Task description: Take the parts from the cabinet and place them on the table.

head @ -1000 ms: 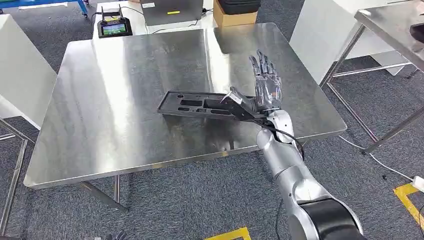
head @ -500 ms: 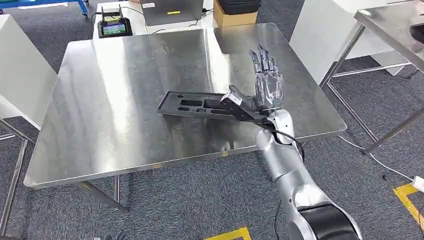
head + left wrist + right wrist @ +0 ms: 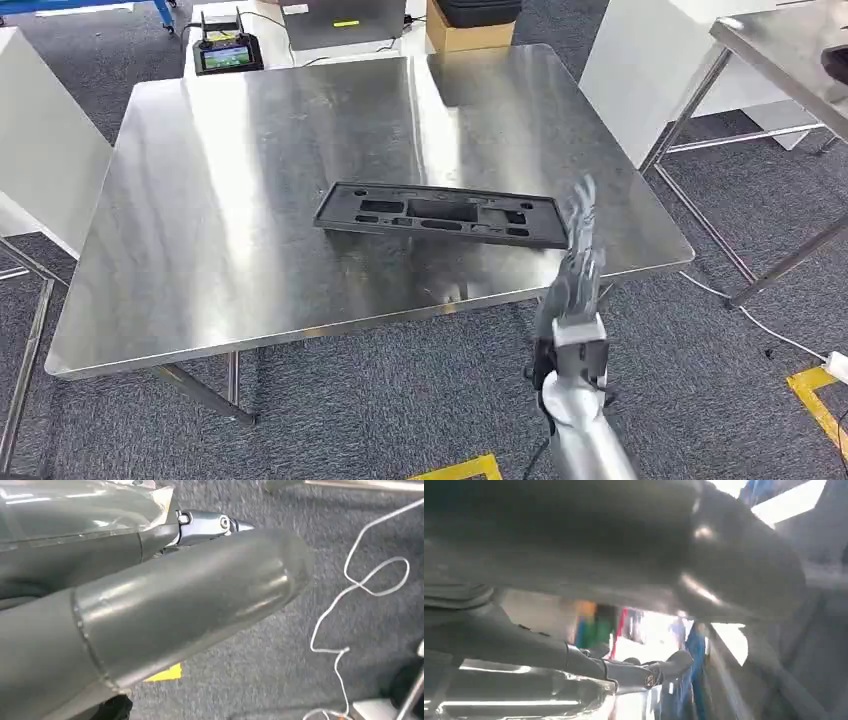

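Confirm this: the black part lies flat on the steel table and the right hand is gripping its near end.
Wrong on the grip. The head view shows the black part lying flat on the steel table, but the right hand holds nothing and is clear of the part.

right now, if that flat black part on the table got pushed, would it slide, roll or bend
The black part lies flat on the polished steel table, so it would probably slide, not roll. Its cut-outs and thin profile suggest light moulded plastic, likely fairly stiff.
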{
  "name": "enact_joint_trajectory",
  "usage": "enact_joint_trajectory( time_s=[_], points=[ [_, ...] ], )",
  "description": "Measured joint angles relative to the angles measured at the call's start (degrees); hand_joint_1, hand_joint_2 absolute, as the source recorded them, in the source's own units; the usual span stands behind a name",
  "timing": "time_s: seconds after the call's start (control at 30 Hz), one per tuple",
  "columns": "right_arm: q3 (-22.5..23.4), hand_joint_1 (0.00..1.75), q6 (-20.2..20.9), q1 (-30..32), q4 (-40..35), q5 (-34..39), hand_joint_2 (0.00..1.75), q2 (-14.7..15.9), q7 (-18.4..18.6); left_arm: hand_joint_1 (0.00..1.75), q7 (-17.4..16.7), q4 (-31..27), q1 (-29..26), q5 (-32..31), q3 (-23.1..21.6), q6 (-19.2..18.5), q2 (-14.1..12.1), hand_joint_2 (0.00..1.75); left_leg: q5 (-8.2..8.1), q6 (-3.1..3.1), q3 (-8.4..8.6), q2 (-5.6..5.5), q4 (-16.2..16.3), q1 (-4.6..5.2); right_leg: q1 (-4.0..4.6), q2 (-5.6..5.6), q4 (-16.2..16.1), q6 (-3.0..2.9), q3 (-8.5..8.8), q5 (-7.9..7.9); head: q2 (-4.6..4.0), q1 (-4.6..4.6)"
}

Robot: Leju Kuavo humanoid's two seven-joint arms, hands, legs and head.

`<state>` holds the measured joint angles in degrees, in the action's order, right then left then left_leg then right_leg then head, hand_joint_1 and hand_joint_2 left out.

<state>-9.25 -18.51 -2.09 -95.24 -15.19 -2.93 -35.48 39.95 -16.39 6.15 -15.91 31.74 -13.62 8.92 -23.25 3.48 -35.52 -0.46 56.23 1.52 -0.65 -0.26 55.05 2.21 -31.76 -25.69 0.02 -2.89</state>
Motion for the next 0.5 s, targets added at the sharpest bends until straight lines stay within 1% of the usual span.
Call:
enact_joint_trajectory(
  time_s=[0.03, 0.07, 0.13, 0.17, 0.2, 0.23, 0.27, 0.3, 0.33, 0.37, 0.4, 0.43, 0.47, 0.5],
  points=[
    [-0.9, 0.00, 0.1, 1.6, -1.2, -0.1, 0.00, -0.1, -0.1, 0.00, 0.0, 0.0, 0.0, 0.4, 0.3, 0.5, 0.0, 0.00, -0.46, 0.36, -0.14, 0.03, 0.3, 0.31, -0.42, -0.02, -0.3, 0.13, 0.04, 0.04, -0.02, 0.00],
    [-1.5, 0.00, 0.1, 2.7, -1.7, 0.0, 0.00, -0.6, 0.2, 0.00, 0.1, -0.2, -0.2, 1.5, 1.0, 1.0, 0.1, 0.00, -0.59, 0.62, -0.08, 0.11, 0.4, 0.10, -0.80, -0.01, -0.3, 0.35, 0.15, -0.09, -0.02, 0.02],
    [-2.2, 0.00, 0.1, 3.6, -1.3, 1.1, 0.00, -2.3, 0.6, 0.00, 0.2, -0.7, -0.9, 3.7, 3.0, 0.9, 0.4, 0.00, -0.65, 0.73, 0.16, 0.18, 0.4, 0.06, -0.81, 0.00, -0.3, 0.48, 0.39, -0.09, 0.00, 0.00],
    [-2.7, 0.00, 0.1, 3.7, -1.1, 1.7, 0.00, -2.9, 0.5, 0.00, 0.2, -0.8, -1.2, 4.2, 3.9, 0.5, 0.6, 0.00, -0.25, 1.06, 0.58, 0.24, -0.2, -0.17, -0.44, 0.09, -0.2, 0.75, 0.49, -0.16, -0.02, 0.02],
    [-2.9, 0.00, 0.1, 3.7, -0.7, 2.1, 0.00, -3.1, 0.4, 0.00, 0.2, -0.9, -1.5, 4.7, 4.7, 0.2, 0.8, 0.00, 0.21, 1.26, 1.09, 0.54, -0.7, -0.48, -0.71, 0.05, 1.2, 0.60, 0.08, -0.97, -0.02, 0.07],
    [-3.1, 0.00, 0.2, 3.6, -0.2, 2.4, 1.75, -3.4, 0.4, 0.00, 0.2, -1.0, -1.6, 5.1, 5.4, -0.1, 0.8, 0.00, 0.37, 1.64, 1.18, 0.57, -0.7, -0.61, -0.53, 0.10, 4.3, -0.05, -1.25, -3.10, -0.02, 0.04],
    [-3.2, 0.00, 0.6, 3.5, 0.3, 2.8, 1.75, -3.5, 0.4, 0.00, 0.2, -1.1, -1.7, 5.5, 6.2, -0.2, 0.9, 0.00, 0.39, 1.74, 1.14, 0.54, -0.7, -0.61, -0.55, 0.10, 8.7, -0.56, -3.23, -5.41, -0.02, -0.13],
    [-3.2, 0.00, 0.9, 3.6, 0.7, 3.1, 1.75, -3.5, 0.4, 0.00, 0.2, -1.1, -1.9, 5.9, 6.9, -0.3, 1.0, 0.00, 0.46, 1.82, 1.03, 0.49, -0.7, -0.57, -0.61, 0.11, 13.9, -0.82, -5.60, -7.71, -0.02, -0.11],
    [-3.3, 0.00, 1.2, 3.6, 1.1, 3.1, 1.75, -3.5, 0.4, 0.00, 0.2, -1.0, -2.2, 6.2, 7.7, -0.4, 1.0, 0.00, 0.51, 1.82, 0.83, 0.47, -0.6, -0.55, -0.60, 0.12, 18.1, -0.80, -7.52, -9.24, -0.02, -0.11],
    [-3.5, 0.00, 1.4, 3.6, 1.4, 3.1, 1.75, -3.5, 0.5, 0.00, 0.2, -1.0, -2.4, 6.5, 8.4, -0.7, 1.0, 0.00, 0.58, 1.71, 0.68, 0.47, -0.5, -0.55, -0.60, 0.11, 19.5, -0.44, -8.05, -9.44, -0.02, -0.11],
    [-3.7, 0.00, 1.7, 3.6, 1.6, 3.0, 1.75, -3.5, 0.5, 0.00, 0.2, -0.9, -2.5, 6.5, 9.1, -0.8, 1.2, 0.00, 0.66, 1.59, 0.58, 0.46, -0.5, -0.56, -0.61, 0.10, 17.9, 0.05, -7.00, -8.68, -0.02, -0.11],
    [-3.9, 0.00, 1.8, 3.6, 1.7, 3.0, 1.75, -3.5, 0.6, 0.00, 0.2, -0.8, -2.4, 6.5, 9.6, -1.0, 1.2, 0.00, 0.76, 1.43, 0.47, 0.37, -0.4, -0.57, -0.62, 0.10, 13.8, 0.62, -4.66, -7.07, -0.02, -0.11],
    [-4.1, 0.00, 1.9, 3.5, 1.8, 2.9, 1.75, -3.5, 0.6, 0.00, 0.2, -0.7, -2.4, 6.5, 10.0, -1.2, 1.4, 0.00, 0.81, 1.30, 0.31, 0.27, -0.1, -0.59, -0.71, 0.07, 7.7, 1.11, -1.20, -4.97, -0.02, -0.11],
    [-4.3, 0.00, 2.2, 3.5, 1.8, 3.0, 1.75, -3.5, 0.6, 0.00, 0.2, -0.6, -2.4, 6.5, 10.4, -1.3, 1.5, 0.00, 0.81, 1.10, 0.08, 0.22, 0.4, -0.61, -0.89, 0.07, 1.9, 1.32, 2.14, -3.41, -0.02, -0.11]
  ],
)
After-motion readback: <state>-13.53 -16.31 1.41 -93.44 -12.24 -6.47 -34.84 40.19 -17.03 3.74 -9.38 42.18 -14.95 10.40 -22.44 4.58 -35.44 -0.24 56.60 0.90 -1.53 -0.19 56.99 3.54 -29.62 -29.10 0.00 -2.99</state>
